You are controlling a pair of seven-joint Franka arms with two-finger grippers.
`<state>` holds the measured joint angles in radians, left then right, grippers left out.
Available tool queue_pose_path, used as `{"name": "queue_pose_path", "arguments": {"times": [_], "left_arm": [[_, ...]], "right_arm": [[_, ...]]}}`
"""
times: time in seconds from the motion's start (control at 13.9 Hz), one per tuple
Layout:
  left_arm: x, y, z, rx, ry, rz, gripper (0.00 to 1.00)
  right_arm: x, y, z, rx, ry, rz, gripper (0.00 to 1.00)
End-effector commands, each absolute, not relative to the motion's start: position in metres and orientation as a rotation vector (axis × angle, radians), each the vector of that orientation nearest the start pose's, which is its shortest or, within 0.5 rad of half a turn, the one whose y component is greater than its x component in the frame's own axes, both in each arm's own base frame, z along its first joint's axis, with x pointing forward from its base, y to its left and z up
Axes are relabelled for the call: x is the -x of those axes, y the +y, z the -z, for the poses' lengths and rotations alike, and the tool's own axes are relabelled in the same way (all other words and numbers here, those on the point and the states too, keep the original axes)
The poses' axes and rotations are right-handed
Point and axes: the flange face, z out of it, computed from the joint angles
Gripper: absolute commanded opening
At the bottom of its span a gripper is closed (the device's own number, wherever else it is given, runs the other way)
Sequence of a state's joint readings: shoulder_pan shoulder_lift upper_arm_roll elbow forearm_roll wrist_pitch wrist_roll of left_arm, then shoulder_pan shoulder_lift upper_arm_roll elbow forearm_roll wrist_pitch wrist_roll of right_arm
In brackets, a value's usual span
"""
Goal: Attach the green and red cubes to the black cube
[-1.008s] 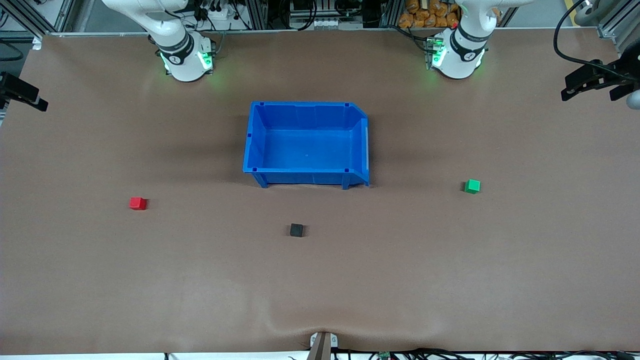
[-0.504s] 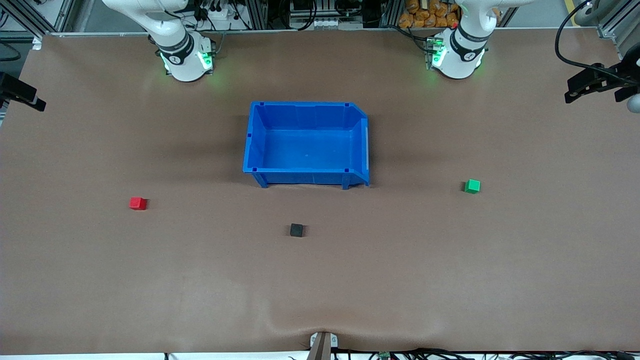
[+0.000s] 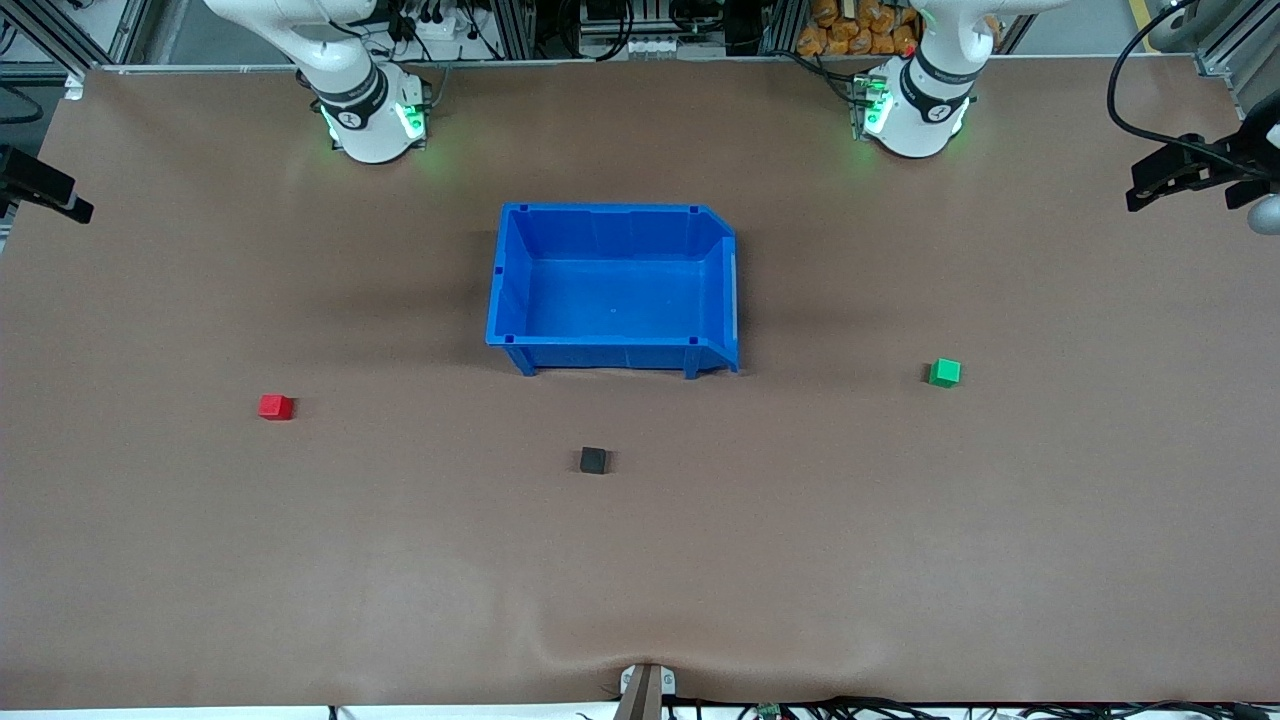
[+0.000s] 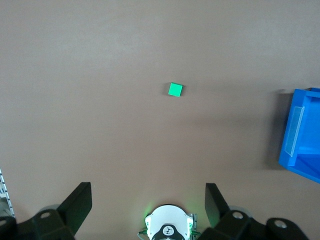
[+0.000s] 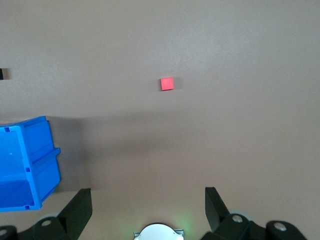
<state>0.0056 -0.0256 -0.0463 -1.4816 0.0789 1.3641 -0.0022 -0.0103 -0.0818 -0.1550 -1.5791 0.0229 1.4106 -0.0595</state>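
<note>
The green cube [image 3: 944, 373] lies on the table toward the left arm's end; it also shows in the left wrist view [image 4: 175, 89]. The red cube [image 3: 276, 407] lies toward the right arm's end and shows in the right wrist view [image 5: 167, 83]. The black cube [image 3: 593, 460] lies between them, nearer to the front camera than the blue bin [image 3: 613, 290]. My left gripper [image 4: 147, 205] is open and empty, high over the left arm's end of the table [image 3: 1145, 185]. My right gripper [image 5: 147, 205] is open and empty, high over the right arm's end [image 3: 80, 208].
The blue bin stands empty in the middle of the table, and its edge shows in the left wrist view [image 4: 302, 135] and the right wrist view [image 5: 25, 165]. The black cube peeks in at the right wrist view's edge [image 5: 1, 74]. Brown table cover [image 3: 640, 580] all round.
My left gripper has shifted slightly at the table's end. The right gripper and the three cubes have not moved.
</note>
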Motion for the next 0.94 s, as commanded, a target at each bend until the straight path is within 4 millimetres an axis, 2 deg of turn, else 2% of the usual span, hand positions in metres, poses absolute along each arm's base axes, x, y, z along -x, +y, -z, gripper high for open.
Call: {"name": "queue_pose_path", "arguments": {"times": [0.0, 0.14, 0.36, 0.72, 0.86], "left_arm": [[-0.533, -0.007, -0.652, 3.049, 0.019, -0.177, 1.0], [-0.543, 0.002, -0.639, 3.051, 0.002, -0.181, 1.0], [-0.555, 0.001, -0.613, 3.053, 0.008, -0.141, 1.0], [-0.583, -0.012, -0.569, 3.056, 0.049, -0.14, 1.0], [-0.597, -0.017, -0.545, 3.064, 0.063, -0.154, 1.0]], "right_arm": [[-0.503, -0.085, -0.652, 3.073, 0.161, -0.128, 1.0], [-0.503, -0.085, -0.652, 3.073, 0.161, -0.128, 1.0], [-0.503, -0.086, -0.652, 3.072, 0.165, -0.131, 1.0], [-0.504, -0.088, -0.652, 3.072, 0.17, -0.131, 1.0], [-0.505, -0.086, -0.652, 3.074, 0.163, -0.126, 1.0]]}}
